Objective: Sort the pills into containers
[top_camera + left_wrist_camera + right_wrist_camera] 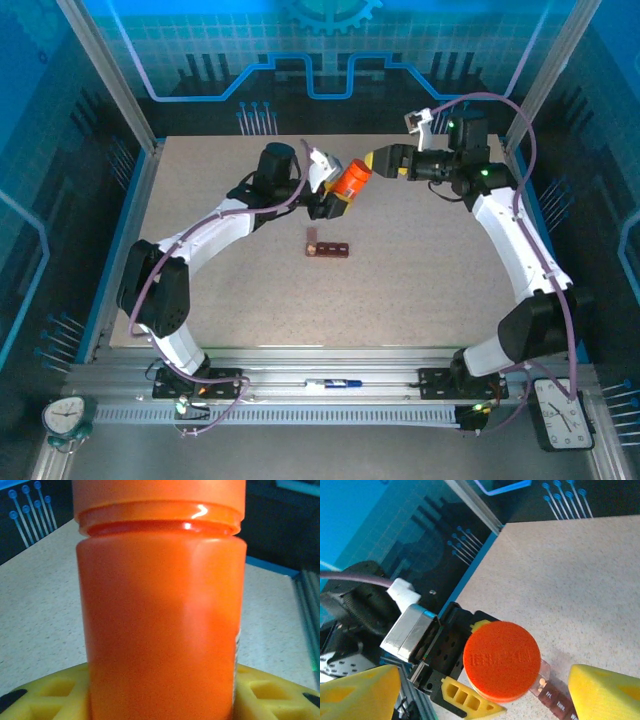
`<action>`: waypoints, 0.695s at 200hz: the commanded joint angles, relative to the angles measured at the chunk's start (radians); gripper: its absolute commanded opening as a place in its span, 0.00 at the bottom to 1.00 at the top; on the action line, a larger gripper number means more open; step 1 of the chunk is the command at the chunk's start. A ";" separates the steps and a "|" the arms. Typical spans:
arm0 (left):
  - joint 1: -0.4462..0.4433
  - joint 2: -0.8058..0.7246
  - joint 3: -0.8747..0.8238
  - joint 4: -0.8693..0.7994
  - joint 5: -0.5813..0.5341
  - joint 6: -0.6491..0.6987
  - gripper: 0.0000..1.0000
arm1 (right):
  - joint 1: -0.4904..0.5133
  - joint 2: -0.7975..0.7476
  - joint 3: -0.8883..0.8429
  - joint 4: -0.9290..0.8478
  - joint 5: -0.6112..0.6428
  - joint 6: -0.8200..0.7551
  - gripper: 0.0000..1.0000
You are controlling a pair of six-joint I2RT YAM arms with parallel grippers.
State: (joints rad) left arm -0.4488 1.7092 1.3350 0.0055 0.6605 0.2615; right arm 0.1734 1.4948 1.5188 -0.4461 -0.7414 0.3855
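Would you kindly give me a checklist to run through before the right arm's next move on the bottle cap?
1. Grip of left jaws on orange bottle: ok, clamped around its body.
2. Opening of right jaws: ok, spread wide.
3. Alignment of cap between right jaws: ok, roughly centred.
4. Removal of cap: not ok, it sits on the bottle.
5. Loosening of cap: cannot tell.
6. Position of containers: ok, lying on the table, apart from both arms.
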 commanded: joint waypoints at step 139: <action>0.004 -0.016 0.073 -0.023 0.148 -0.057 0.00 | 0.037 0.158 0.137 -0.173 -0.176 -0.209 0.68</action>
State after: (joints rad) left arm -0.4488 1.7088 1.3670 -0.0204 0.7658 0.2081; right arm 0.1982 1.6497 1.6791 -0.6277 -0.8734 0.1780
